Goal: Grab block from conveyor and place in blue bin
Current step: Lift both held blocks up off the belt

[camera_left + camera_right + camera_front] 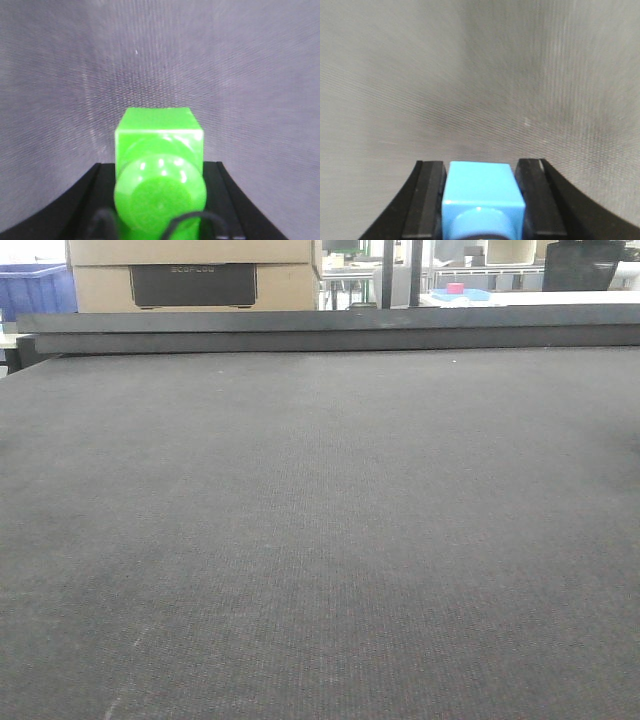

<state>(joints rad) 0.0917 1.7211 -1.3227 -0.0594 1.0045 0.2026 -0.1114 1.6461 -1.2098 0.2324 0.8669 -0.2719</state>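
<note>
Two wrist views look down on the conveyor [320, 540], a wide, dark grey woven belt. The left gripper [161, 167] is clamped on a green block [159, 131]. The right gripper [480, 164] is clamped on a blue block [481, 187]. Each block sits between black fingers; whether it touches the belt cannot be told. Both blocks are smooth, glossy plastic cubes with a round stud facing the camera, so either could slip or twist in transit. What is probably the blue bin [35, 290] stands far off beyond the rail [320, 330]. An early release would drop a block onto the belt.
</note>
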